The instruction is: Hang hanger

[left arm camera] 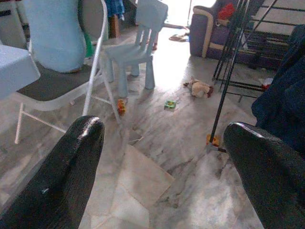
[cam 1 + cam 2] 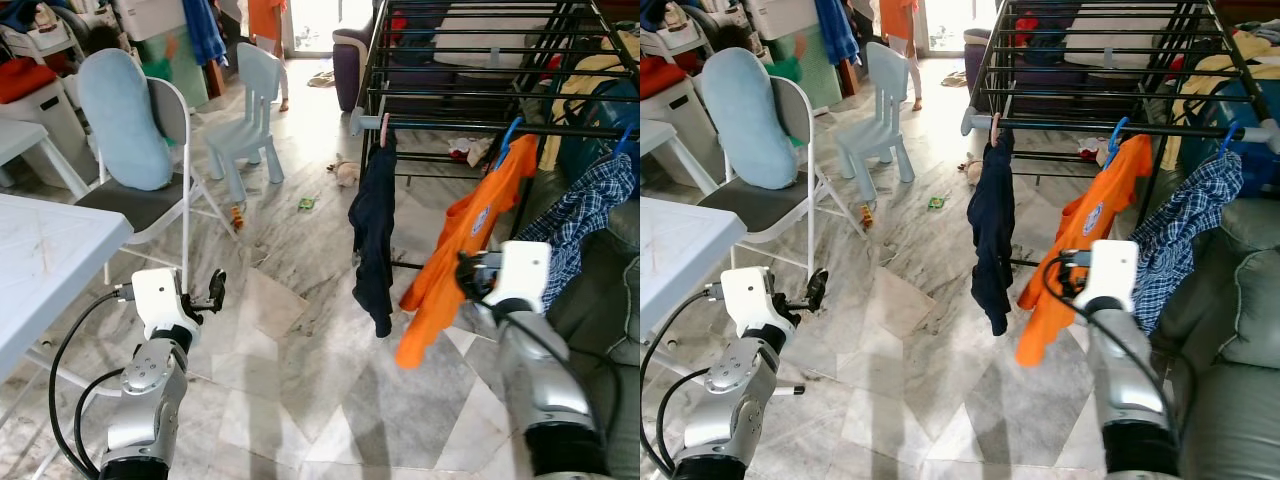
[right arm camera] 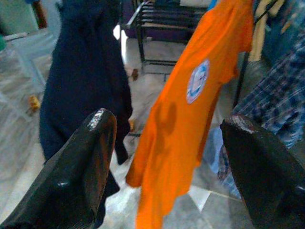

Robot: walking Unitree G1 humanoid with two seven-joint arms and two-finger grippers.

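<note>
**Orange shirt hangs on the rack rail, both grippers spread and empty**

Nearest the camera, the left gripper (image 2: 215, 290) is raised over the marble floor (image 2: 300, 400) beside a white table (image 2: 40, 260); in its wrist view the two black fingers (image 1: 62, 176) stand wide apart with nothing between them. The right gripper (image 3: 167, 167) is held up just in front of the hanging clothes, its fingers (image 3: 83, 167) also spread wide and holding nothing, pointing toward the orange shirt (image 2: 450, 250).

That orange shirt hangs from a blue hanger (image 2: 508, 135) hooked over the front rail of the black drying rack (image 2: 470, 60). To its left on the same rail hangs a dark navy garment (image 2: 374, 230) on a pink hanger (image 2: 384, 128). To its right a blue plaid shirt (image 2: 585, 215) hangs from another blue hanger (image 2: 624, 138). A grey sofa (image 2: 600, 310) sits at the robot's right, below the plaid shirt.

Further left, a white folding chair (image 2: 165, 190) carries a pale blue cushion (image 2: 122, 120). Beyond it stands a small light blue plastic chair (image 2: 250, 110). A small stuffed toy (image 2: 345, 172) and a few small bits lie on the floor near the rack's foot. At the far end a person in an orange top (image 2: 266, 20) stands near a doorway.
</note>
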